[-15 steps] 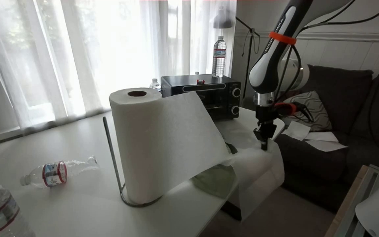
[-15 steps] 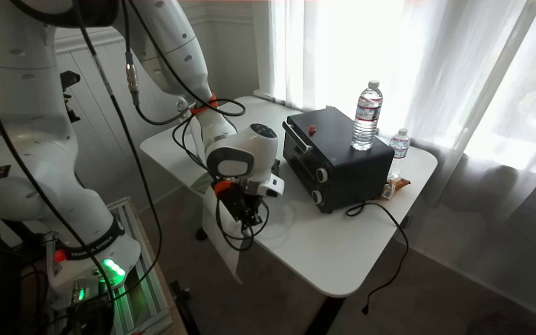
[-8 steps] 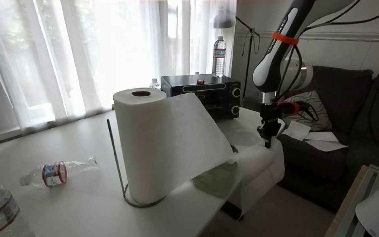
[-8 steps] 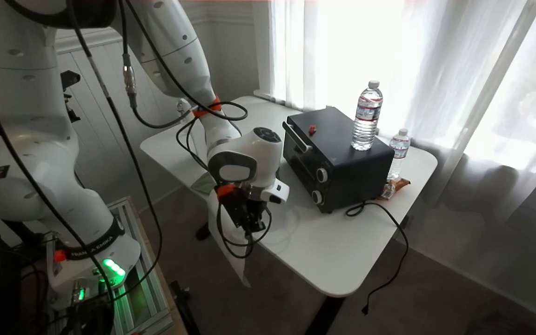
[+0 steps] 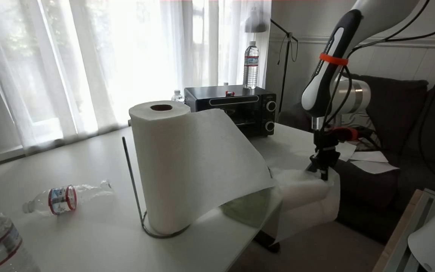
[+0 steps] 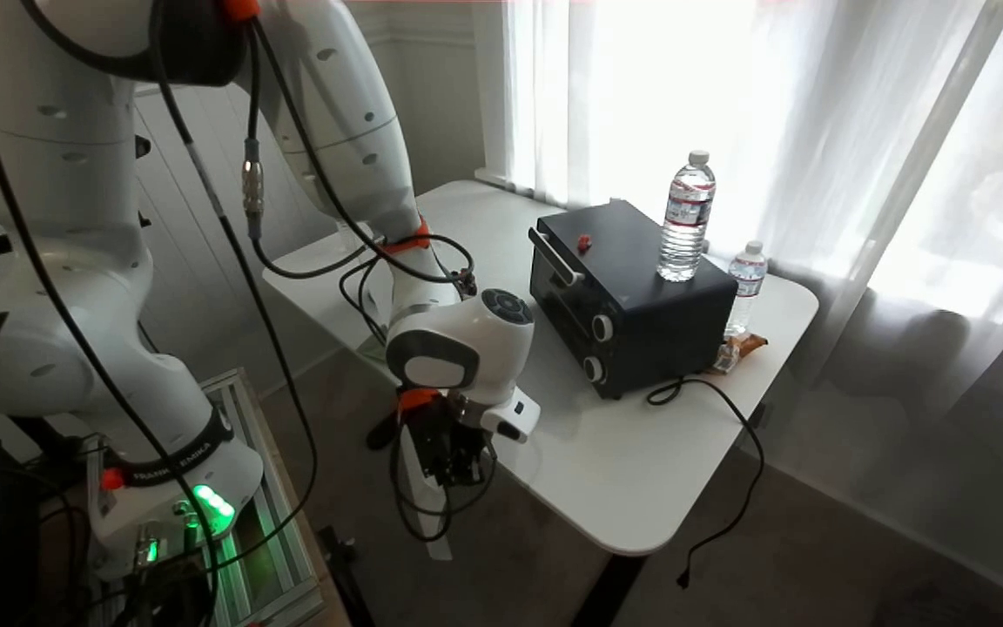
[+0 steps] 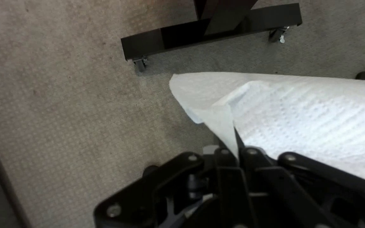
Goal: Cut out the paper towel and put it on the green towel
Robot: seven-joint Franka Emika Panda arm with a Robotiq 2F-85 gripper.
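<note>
My fingers (image 7: 228,180) pinch the sheet (image 7: 303,123), now drawn farther from the paper towel roll (image 5: 161,170); separation looks likely, unconfirmed. Placement on the green towel (image 5: 248,207), lying on the table (image 5: 89,241), remains outstanding.

Downward wrist view, oven (image 6: 636,300) in both exterior views

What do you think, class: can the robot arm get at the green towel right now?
Probably not freely: its gripper is shut on a paper sheet, out past the table edge, and unwound paper hiding part of the green towel in an exterior view may obstruct.
</note>
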